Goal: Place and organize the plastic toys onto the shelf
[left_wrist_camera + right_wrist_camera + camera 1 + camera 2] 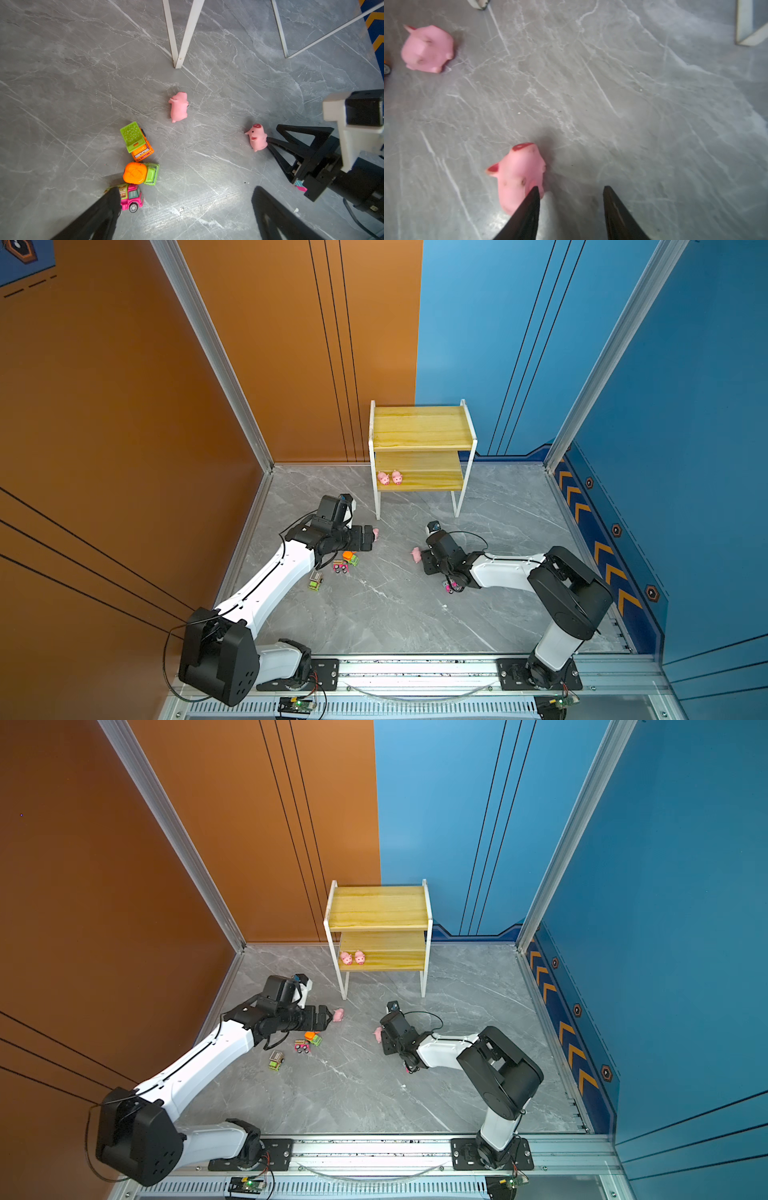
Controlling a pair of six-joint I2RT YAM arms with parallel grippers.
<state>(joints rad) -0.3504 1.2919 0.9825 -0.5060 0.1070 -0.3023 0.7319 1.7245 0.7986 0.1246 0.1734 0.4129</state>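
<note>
The shelf (pixel 419 427) stands at the back wall with two pink pigs (pixel 383 478) on its lower board's left end. A third pig (pixel 179 107) lies on its side on the floor ahead of my left gripper (pixel 186 188), which is wide open and empty. Three toy trucks (pixel 137 143) cluster beside one left finger; the pink truck (pixel 131 196) is partly hidden behind it. My right gripper (pixel 572 187) is open low over the floor, nothing between its jaws. A fourth pig (pixel 519 176) rests against the outer side of one right finger.
A green and brown truck (pixel 315 581) sits alone by the left forearm. A small pink toy (pixel 451 587) peeks out under the right wrist. The shelf's white front legs (pixel 178 60) stand just beyond the pigs. Orange and blue walls close in the grey marble floor (pixel 395 614).
</note>
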